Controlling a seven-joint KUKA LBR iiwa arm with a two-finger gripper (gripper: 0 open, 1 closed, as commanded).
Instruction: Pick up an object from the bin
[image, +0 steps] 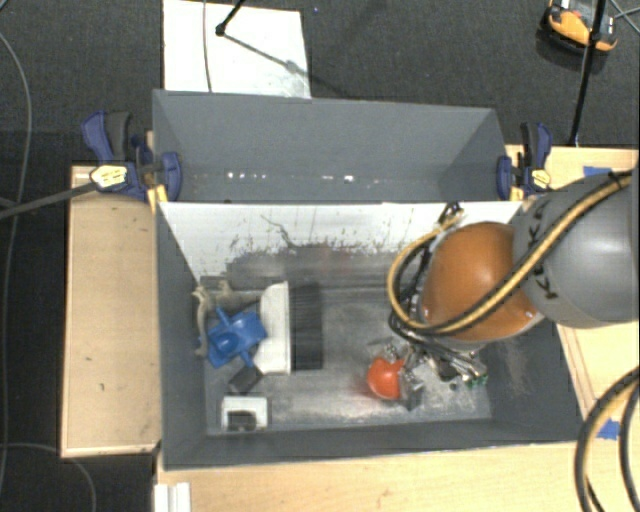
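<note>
- The big grey arm (590, 250) is reaching into the grey bin (330, 150) from the right. Its round orange cover (480, 280) is hanging over the right part of the bin floor.
- Yellow and black cables (420, 262) are looping around that cover.
- The jaws are sitting down low under the cover, just beside a small red ball (383, 380). They are on its right side, so close that they seem to be touching it.
- I am looking hard, but I cannot tell if the jaws are released or clenched.
- The red ball is lying on the bin floor, near the front wall and a bit right of the middle.
- Well apart from it, on the left side, a white brush with black bristles (292, 328) is lying flat.
- A blue plastic thing (235, 335) is leaning against the brush's left side.
- A small black piece (243, 380) and a small white box (243, 412) are lying in front of the blue thing — the box is sitting in the front left corner.
</note>
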